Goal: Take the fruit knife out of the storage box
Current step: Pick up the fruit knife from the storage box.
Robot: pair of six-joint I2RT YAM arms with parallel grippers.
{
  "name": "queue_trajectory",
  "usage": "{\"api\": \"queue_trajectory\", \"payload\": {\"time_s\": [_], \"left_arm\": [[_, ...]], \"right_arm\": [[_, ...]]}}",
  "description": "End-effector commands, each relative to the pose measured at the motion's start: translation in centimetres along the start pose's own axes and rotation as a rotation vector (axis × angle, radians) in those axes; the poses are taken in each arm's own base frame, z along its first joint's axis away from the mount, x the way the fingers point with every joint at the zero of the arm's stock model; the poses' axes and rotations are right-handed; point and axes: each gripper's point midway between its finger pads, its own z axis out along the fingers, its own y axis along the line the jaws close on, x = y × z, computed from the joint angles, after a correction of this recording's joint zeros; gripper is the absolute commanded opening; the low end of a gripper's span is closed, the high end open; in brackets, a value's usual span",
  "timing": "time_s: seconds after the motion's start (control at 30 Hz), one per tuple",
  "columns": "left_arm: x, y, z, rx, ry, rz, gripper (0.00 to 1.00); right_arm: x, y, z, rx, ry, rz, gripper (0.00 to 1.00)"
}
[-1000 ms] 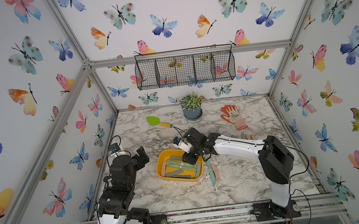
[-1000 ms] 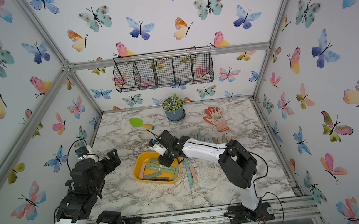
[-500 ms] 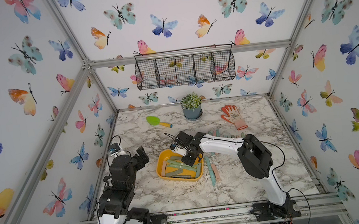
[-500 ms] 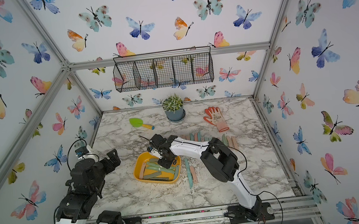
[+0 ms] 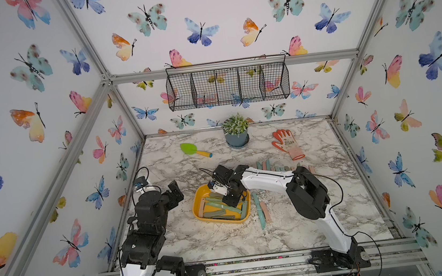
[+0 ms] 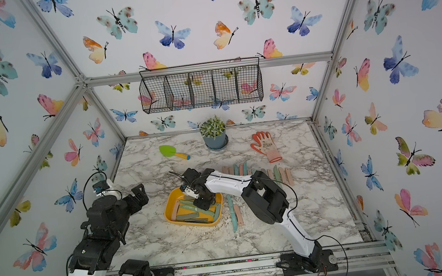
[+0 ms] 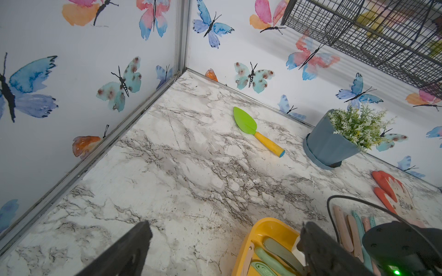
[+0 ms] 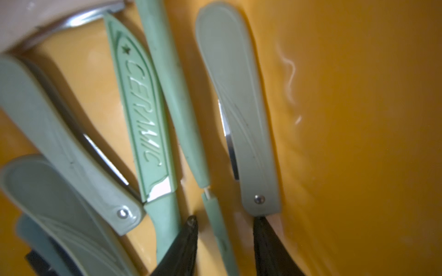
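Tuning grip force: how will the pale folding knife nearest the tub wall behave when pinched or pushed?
Folding knife: smooth tapered handle, likely slippery. Blade edge shows beside the handle, rivet at one end: may swing open when lifted. Flat-sided in the storage box: probably slides, not rolls.

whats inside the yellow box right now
Several pale green knives lie in the yellow box: folding ones, one in a sheath marked CERAMIC, plus a pinkish one along a wall. The right tool, open, reaches in and covers some of them in both top views.
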Motion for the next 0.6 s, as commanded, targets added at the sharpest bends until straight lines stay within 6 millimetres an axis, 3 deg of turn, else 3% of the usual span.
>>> {"api": "queue_trajectory", "payload": {"time_s": [0.0, 0.23, 0.57], "left_arm": [[-0.45, 0.20, -0.14, -0.011, -0.015, -0.009, 0.98], [-0.51, 0.22, -0.18, -0.011, -0.017, -0.009, 0.98], [-0.49, 0.26, -0.21, -0.013, -0.017, -0.011, 0.99]], "right_arm": [[1.36, 0.56, 1.06, -0.001, 0.074, -0.023, 0.41], [2.01, 0.95, 1.88, 0.008, 0.111, -0.048, 0.36], [2.25, 0.46, 1.55, 0.067, 0.114, -0.064, 0.26]]}}
